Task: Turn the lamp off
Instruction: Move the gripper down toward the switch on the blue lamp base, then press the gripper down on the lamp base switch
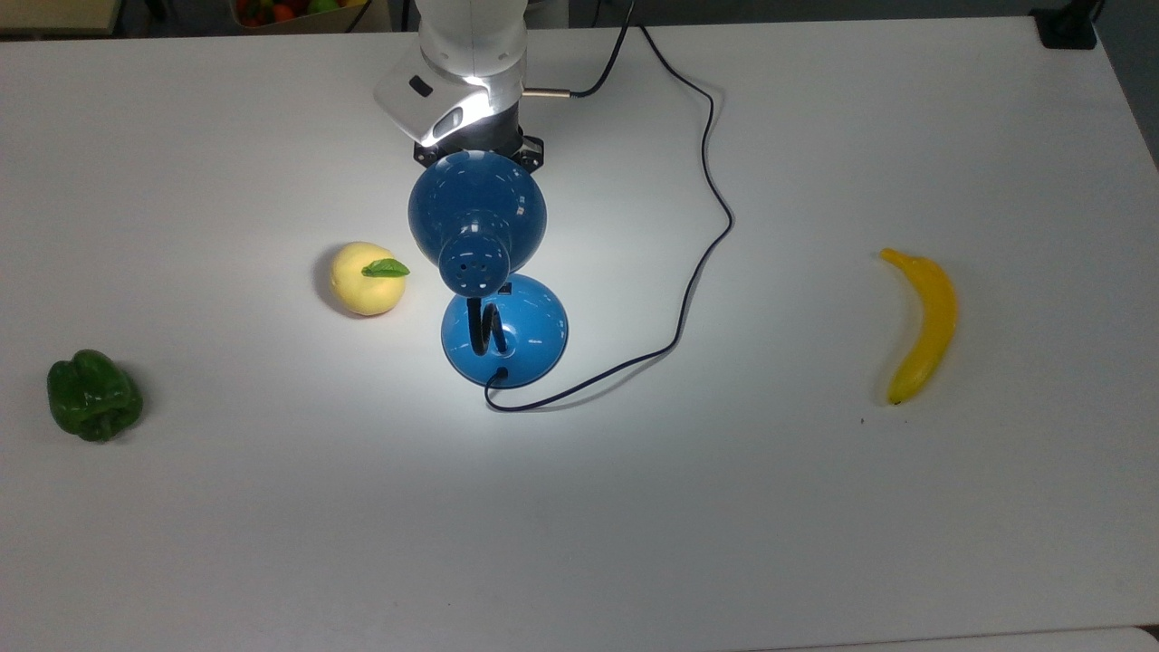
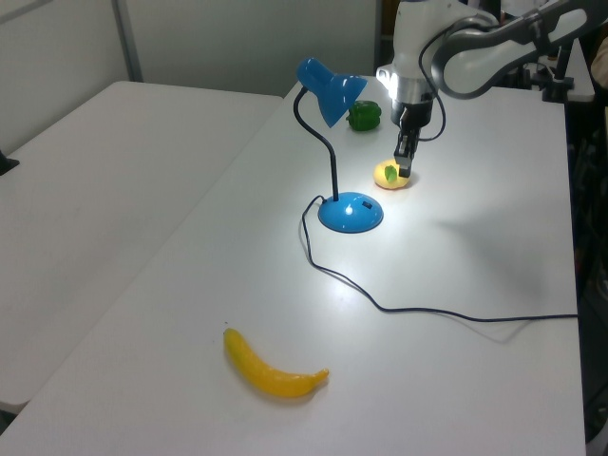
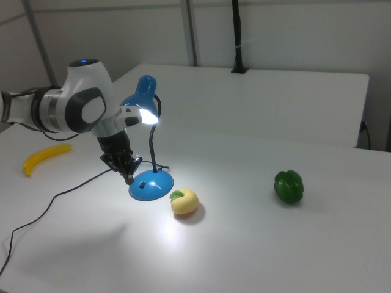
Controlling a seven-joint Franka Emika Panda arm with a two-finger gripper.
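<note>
While the lamp [image 2: 332, 142] glows on the white table [image 1: 815, 507], gripper [image 2: 404, 171] fingers pressed together, second table [image 2: 85, 190] beside.

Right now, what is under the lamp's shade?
In the right view, the gripper hangs lit under the lamp shade, above the base. In the top view, the shade covers the gripper.

The white bench [image 1: 815, 507] carries one lamp [image 1: 480, 237], lit, with one dark cord [image 1: 706, 226] trailing from its base to the far edge. Three pieces of fruit and vegetable lie around it: one yellow banana [image 1: 922, 324], one pale yellow apple-like fruit [image 1: 365, 279] with a single green leaf, and one green bell pepper [image 1: 92, 396]. One robot arm [image 2: 456, 52] reaches over the bench, ending in one gripper [image 2: 405, 161].
</note>
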